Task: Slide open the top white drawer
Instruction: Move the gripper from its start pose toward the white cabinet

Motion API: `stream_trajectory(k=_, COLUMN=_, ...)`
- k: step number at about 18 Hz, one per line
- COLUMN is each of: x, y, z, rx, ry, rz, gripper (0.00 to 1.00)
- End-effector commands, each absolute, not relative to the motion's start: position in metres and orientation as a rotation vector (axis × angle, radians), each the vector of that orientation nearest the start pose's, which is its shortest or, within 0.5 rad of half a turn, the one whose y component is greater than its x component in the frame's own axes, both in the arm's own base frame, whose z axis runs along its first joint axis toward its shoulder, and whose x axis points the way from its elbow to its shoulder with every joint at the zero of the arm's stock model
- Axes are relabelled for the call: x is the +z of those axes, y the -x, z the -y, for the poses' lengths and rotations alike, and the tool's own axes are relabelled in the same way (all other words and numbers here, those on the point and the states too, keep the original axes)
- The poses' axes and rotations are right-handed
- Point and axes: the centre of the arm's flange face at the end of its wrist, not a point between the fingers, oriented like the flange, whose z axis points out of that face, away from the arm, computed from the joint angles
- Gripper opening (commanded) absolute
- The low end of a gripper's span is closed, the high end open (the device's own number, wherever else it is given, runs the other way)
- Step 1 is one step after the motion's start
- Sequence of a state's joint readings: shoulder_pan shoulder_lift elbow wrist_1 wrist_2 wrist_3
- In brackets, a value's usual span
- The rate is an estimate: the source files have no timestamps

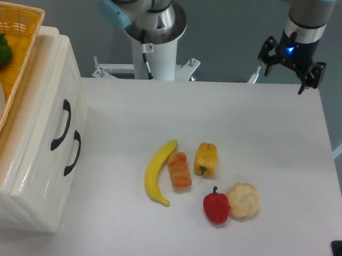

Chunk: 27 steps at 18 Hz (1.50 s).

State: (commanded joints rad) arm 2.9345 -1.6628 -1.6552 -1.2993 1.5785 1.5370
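My fingers [290, 71] hang spread and empty, well apart from the top drawer [52, 116], and I risk hooking the lower handle [73, 153] just beside its handle [61, 125].

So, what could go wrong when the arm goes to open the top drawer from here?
1. The two black handles sit close together; the fingers could hook the lower handle instead of the top handle.
2. The gripper is at the far corner, so a low path may knock the banana or peppers.
3. Pulling may drag the whole cabinet.
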Motion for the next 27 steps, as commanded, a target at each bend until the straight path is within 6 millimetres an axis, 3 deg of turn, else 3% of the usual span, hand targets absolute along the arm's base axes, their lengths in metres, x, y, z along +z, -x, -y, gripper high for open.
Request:
stream_trajectory(k=5, x=0.428, y=0.492, z=-0.243, rx=0.136, ry=3.114, rz=-0.280, gripper=1.00)
stream_trajectory(k=8, x=0.410, y=0.487, z=-0.246, rx=0.092, ry=3.113, rz=-0.311, gripper=1.00)
stream_trajectory(k=14, x=0.408, y=0.486, z=-0.250, rx=0.089, ry=3.120, rz=-0.302, gripper=1.00)
stream_trajectory(k=19, x=0.400, y=0.480, z=-0.258, rx=0.046, ry=3.135, rz=-0.190, gripper=1.00)
stream_trajectory(k=23, x=0.410, y=0.455, z=-0.297, rx=0.062, ry=3.128, rz=0.093, gripper=1.00)
stream_trajectory(k=27, x=0.415, y=0.440, z=-0.324, rx=0.071, ry=3.108, rz=0.214, gripper=1.00)
